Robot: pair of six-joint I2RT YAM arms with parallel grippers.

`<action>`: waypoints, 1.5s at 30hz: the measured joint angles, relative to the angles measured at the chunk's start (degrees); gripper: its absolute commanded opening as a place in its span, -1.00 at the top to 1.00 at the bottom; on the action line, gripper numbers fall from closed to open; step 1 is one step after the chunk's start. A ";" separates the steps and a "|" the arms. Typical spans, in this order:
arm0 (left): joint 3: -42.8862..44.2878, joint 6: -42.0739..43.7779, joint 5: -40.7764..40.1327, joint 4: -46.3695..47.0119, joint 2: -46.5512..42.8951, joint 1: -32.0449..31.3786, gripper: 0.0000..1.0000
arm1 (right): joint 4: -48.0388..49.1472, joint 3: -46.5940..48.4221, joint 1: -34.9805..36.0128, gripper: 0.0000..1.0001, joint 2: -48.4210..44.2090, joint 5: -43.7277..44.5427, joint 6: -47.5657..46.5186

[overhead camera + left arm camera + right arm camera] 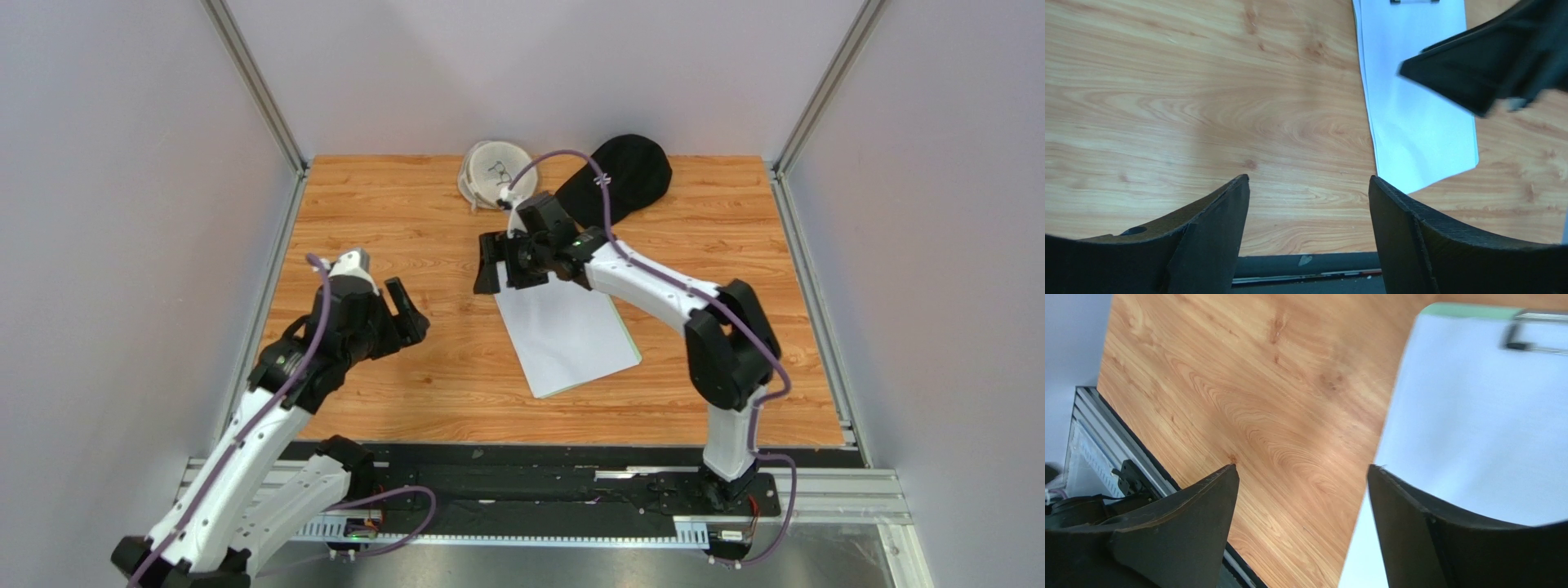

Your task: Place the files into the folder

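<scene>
The files (567,337) are white sheets lying blank side up in the middle of the table, on top of the folder (633,342), which shows only as a thin mint-green edge. In the right wrist view the sheets (1487,435) cover the folder (1468,310) up to its metal clip (1530,340). My right gripper (501,267) is open and empty, over the far left corner of the sheets. My left gripper (401,319) is open and empty, over bare wood left of the sheets (1413,104). The right gripper's finger (1499,61) shows in the left wrist view.
A white round object (494,172) and a black cloth item (620,175) lie at the table's far edge. Grey walls stand on the left, right and back. A black and aluminium rail (552,490) runs along the near edge.
</scene>
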 measured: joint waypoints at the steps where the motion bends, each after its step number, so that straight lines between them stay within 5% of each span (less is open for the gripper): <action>1: -1.03 -0.26 1.53 1.77 1.99 0.00 -0.52 | -0.11 -1.38 -0.50 -0.70 -2.95 0.07 -0.48; 7: -2.84 -1.09 12.00 13.77 24.79 -0.37 -0.01 | 0.96 -11.37 -15.87 -0.82 -12.96 2.27 -3.80; 12: -2.23 -0.83 13.00 19.69 42.42 -2.73 0.04 | -1.92 -19.96 -28.28 -0.85 -10.97 7.67 -4.85; 17: -0.98 -0.94 13.49 23.32 47.54 -3.34 0.05 | -2.75 -26.53 -27.02 -0.86 -11.76 8.68 -5.05; 24: -3.17 -1.25 14.49 25.94 42.42 -3.39 0.03 | 2.84 -35.08 -24.79 -0.83 -17.77 6.93 -3.17; 31: -6.78 -0.48 15.58 22.86 26.62 -3.41 -0.16 | 7.02 -40.48 -20.63 -0.86 -21.99 4.96 0.04; 40: -5.14 2.60 19.89 16.06 13.64 -3.45 -0.32 | -6.40 -36.00 -19.17 -0.86 -36.79 6.84 0.13; 45: 7.28 5.99 18.91 9.68 9.29 -3.45 -0.40 | -18.12 -24.13 -19.06 -0.86 -45.38 15.52 -2.95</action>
